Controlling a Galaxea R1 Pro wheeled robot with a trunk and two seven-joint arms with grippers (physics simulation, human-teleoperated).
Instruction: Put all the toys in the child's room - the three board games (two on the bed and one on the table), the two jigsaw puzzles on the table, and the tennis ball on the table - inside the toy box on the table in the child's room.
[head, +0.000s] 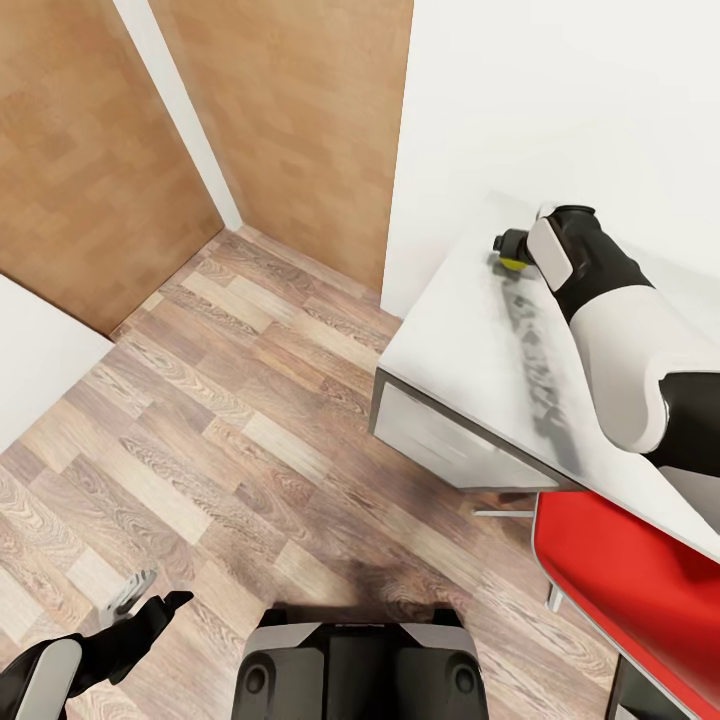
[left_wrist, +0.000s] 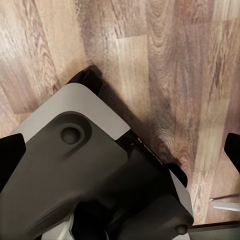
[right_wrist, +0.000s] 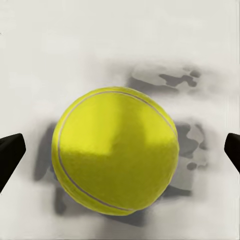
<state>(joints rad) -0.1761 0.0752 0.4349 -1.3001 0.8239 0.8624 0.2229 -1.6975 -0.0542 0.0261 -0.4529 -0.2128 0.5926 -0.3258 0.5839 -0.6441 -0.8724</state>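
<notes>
Your robot's base sits nearest, on the wood floor. Past it on the pale desk, the tennis ball rests between your right gripper's spread jaws: you're mid-pickup, so close on it next. Left gripper hangs spread beside the base

Light: bright, even, no glare.
Shadows: blotchy grey on table under tennis ball.
Focus: slightly soft throughout.
</notes>
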